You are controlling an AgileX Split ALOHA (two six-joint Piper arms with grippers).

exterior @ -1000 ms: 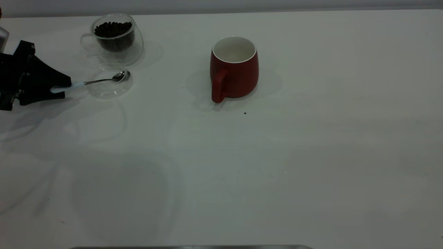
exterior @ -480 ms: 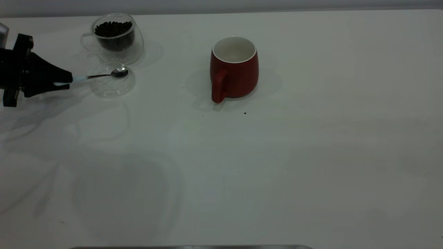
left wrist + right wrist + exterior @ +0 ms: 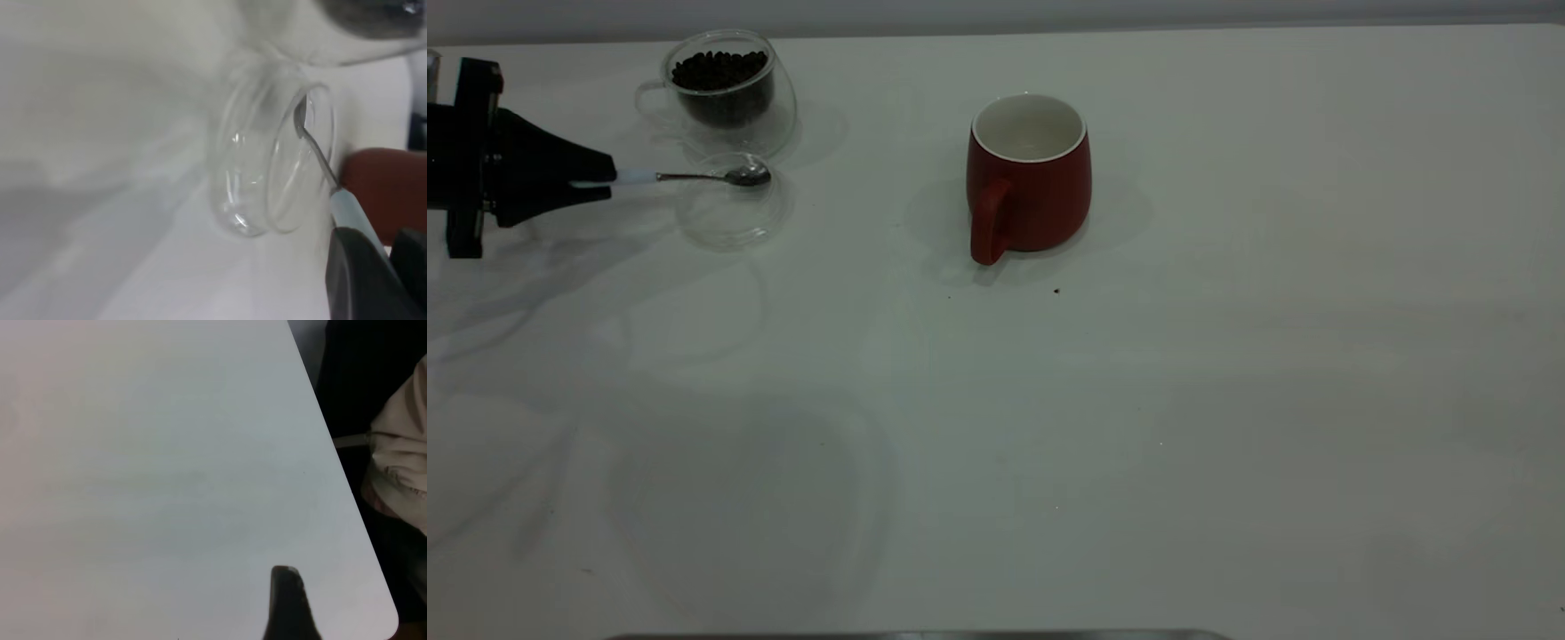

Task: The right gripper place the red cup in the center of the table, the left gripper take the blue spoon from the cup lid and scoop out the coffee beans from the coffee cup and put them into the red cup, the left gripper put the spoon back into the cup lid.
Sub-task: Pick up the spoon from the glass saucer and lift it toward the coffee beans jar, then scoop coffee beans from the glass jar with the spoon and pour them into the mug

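Observation:
The red cup stands upright near the middle of the white table, handle toward the front. My left gripper at the far left is shut on the pale handle of the blue spoon and holds it level, its bowl just above the clear cup lid. The glass coffee cup with dark coffee beans stands just behind the lid. In the left wrist view the spoon crosses the lid, with the red cup beyond. The right gripper shows only one dark finger.
The right wrist view shows bare table near its rounded corner and edge, with dark space and pale cloth beyond. A tiny dark speck lies in front of the red cup.
My left gripper has risen with the spoon, lifting its bowl off the lid and carrying it toward the coffee cup. The lid has shifted slightly to the right.

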